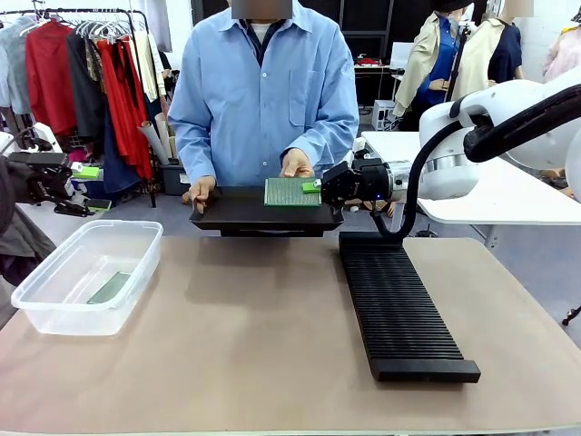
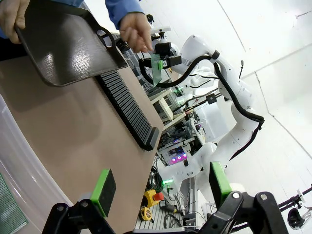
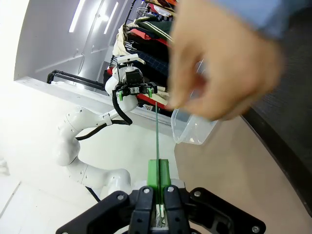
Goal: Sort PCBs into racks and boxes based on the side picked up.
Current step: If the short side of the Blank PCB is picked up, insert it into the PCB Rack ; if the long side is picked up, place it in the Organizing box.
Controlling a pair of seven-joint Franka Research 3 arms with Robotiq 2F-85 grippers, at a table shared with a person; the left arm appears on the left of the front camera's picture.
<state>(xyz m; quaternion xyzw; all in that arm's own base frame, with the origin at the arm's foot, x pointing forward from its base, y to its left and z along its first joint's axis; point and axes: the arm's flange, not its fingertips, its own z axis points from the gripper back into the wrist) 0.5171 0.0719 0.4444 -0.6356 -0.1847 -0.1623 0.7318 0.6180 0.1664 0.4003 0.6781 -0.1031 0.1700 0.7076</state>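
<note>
**A:** Front view first. What do we have?

**B:** Our right gripper (image 1: 325, 186) is clamped on the right edge of a PCB (image 1: 292, 192), holding it flat at upper centre, over the tray (image 1: 245, 216). We judge that an edge grip leaves both faces free to check. The top face is green and finely dotted.

**A:** And the person?

**B:** One hand (image 1: 201, 191) grips the tray's left end, likely to steady it. The rack (image 1: 399, 309) lies right of centre. The box (image 1: 54, 304) is at lower left, with a second PCB (image 1: 111, 288) flat inside.

**A:** Our left gripper (image 1: 93, 188)?

**B:** It is at the left edge, higher in frame than the box. In the left wrist view we see its jaws wide apart with nothing between them; we think it is parked out of the way. There the held PCB is a small green slab at upper centre, clear of the tray.

**A:** Right wrist view?

**B:** We see the PCB edge-on, a thin green line rising from our closed jaws at bottom centre. The other hand (image 3: 219, 63), blurred, is at upper right.
</note>
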